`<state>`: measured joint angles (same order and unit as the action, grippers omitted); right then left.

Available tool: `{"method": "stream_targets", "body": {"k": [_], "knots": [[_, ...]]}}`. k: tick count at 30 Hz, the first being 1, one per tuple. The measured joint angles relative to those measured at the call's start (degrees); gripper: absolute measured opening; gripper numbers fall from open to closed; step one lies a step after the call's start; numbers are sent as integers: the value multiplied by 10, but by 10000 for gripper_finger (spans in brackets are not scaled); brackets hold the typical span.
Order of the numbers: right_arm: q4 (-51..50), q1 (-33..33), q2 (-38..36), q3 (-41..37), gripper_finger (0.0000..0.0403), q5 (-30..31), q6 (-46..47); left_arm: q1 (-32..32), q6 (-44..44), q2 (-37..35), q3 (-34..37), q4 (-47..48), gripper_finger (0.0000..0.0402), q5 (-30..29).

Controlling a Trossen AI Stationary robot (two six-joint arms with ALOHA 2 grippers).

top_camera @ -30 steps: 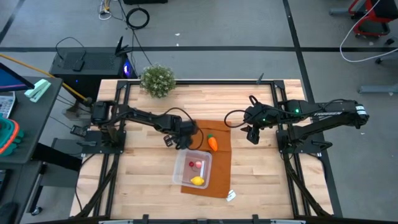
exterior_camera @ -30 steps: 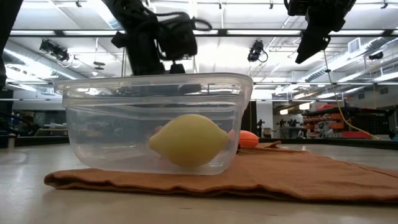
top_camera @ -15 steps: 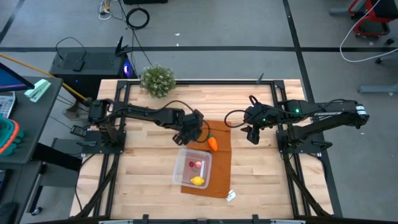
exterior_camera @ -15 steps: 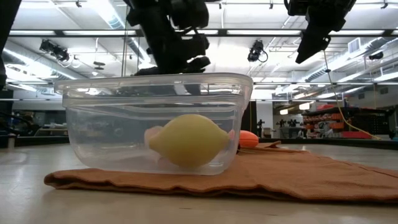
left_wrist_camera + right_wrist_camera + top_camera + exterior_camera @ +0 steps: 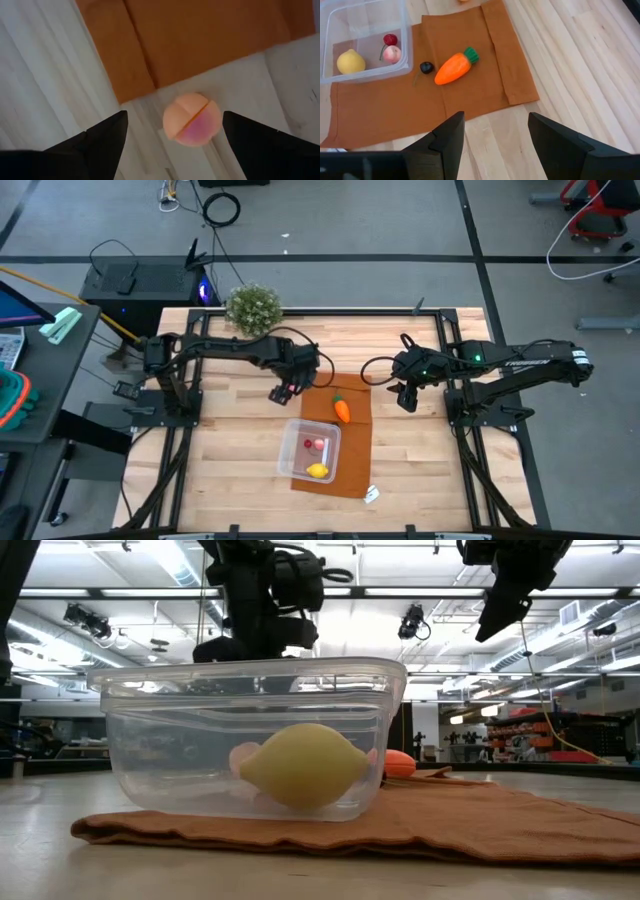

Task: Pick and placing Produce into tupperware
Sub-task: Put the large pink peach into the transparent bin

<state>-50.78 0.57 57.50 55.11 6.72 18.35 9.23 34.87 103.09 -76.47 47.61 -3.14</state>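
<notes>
The clear tupperware (image 5: 310, 450) stands on the brown-orange mat (image 5: 352, 442). It holds the yellow lemon (image 5: 351, 61), a red piece (image 5: 390, 39) and a pink piece (image 5: 392, 53). The orange carrot (image 5: 342, 409) and a small dark piece (image 5: 426, 67) lie on the mat. The peach-like fruit (image 5: 192, 119) lies on the bare wood just off the mat's edge. My left gripper (image 5: 285, 385) hangs open above the fruit, one finger on each side and clear of it (image 5: 175, 114). My right gripper (image 5: 408, 395) is open and empty above the table, right of the mat.
A bushy green potted plant (image 5: 253, 308) stands at the table's far edge. A small white tag (image 5: 372, 495) lies off the mat's near right corner. Bare wood lies left of the tupperware and between the mat and my right gripper.
My left gripper has gone from beside the tupperware's far left corner toward the table's far edge and has turned about. It now hangs over the fruit off the mat. In the low view a pink piece now shows behind the lemon, where none showed a second ago.
</notes>
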Motion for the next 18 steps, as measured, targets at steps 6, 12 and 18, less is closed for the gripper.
{"method": "stream_targets", "body": {"k": [6, 12, 18], "knots": [[0, 0, 0, 0, 190, 0, 0, 0, -25, 10, 0, 4, 337, 20], [0, 0, 0, 0, 190, 0, 1, 1, -51, 20, 0, 22, 337, 24], [2, 0, 0, 0, 190, 0, 2, 3, -107, 33, 0, 18, 337, 40]]}}
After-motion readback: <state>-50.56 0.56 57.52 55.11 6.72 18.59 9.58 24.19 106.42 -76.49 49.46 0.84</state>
